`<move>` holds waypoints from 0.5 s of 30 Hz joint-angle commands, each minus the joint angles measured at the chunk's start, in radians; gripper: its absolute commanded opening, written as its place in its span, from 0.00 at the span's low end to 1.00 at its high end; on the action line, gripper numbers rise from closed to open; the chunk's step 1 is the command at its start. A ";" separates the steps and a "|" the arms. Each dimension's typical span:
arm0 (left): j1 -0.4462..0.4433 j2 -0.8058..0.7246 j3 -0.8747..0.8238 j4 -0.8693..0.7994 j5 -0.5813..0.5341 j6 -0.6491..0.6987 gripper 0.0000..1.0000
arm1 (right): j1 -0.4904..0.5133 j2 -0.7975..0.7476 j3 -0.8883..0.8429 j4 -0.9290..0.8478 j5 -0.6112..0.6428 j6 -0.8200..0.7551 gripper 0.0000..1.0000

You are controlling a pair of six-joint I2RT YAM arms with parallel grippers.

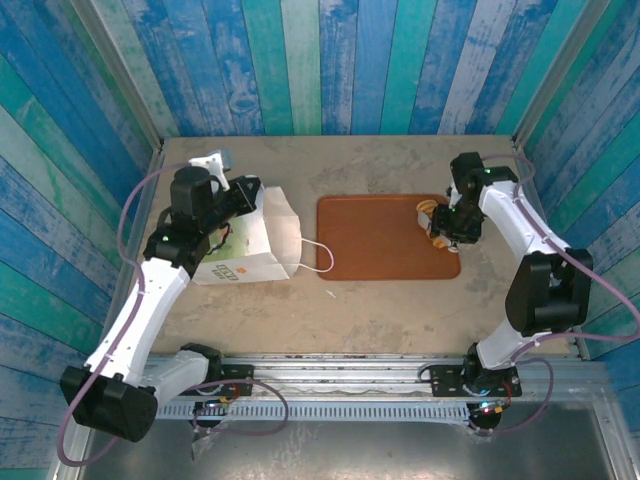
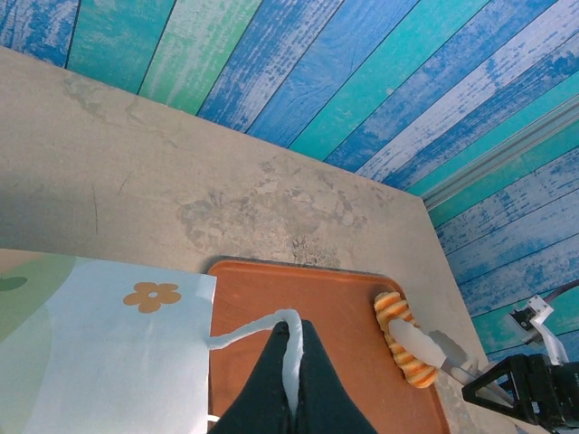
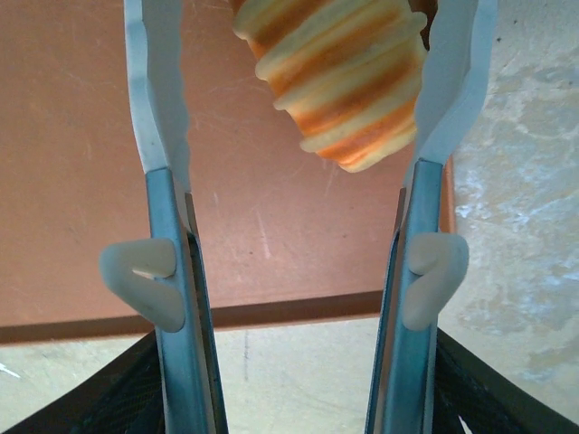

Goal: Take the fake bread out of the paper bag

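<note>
The white paper bag [image 1: 245,250] with green and orange print stands left of the tray; its flowered side [image 2: 90,353] shows in the left wrist view. My left gripper [image 1: 250,195] is above the bag's top, shut [image 2: 294,330] on a white cord handle [image 2: 249,330]. A ridged golden fake bread roll [image 1: 426,210] lies at the right end of the brown tray [image 1: 370,240]. My right gripper [image 1: 440,228] stands open above the roll [image 3: 339,81], with a gap beside its left finger [image 3: 158,108]. What the bag holds is hidden.
The bag's other cord loop [image 1: 320,255] lies over the tray's left edge. The tray [image 3: 81,136] sits mid-table on the beige surface. Blue and green plank walls close in the back and sides. A metal rail runs along the near edge [image 1: 340,375].
</note>
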State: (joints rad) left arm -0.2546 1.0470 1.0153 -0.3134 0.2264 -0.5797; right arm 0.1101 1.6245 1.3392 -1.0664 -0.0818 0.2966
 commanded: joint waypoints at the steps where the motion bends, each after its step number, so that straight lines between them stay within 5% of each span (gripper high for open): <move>1: -0.002 -0.038 -0.001 0.011 -0.014 0.016 0.01 | -0.005 0.013 0.056 -0.063 0.046 -0.118 0.63; 15: -0.002 -0.024 0.008 0.017 -0.004 0.011 0.00 | -0.005 0.117 0.129 -0.128 0.074 -0.224 0.51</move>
State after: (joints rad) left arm -0.2546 1.0439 1.0153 -0.3149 0.2260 -0.5793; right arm 0.1085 1.7531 1.4418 -1.1618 -0.0113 0.0807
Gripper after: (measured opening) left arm 0.045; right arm 0.522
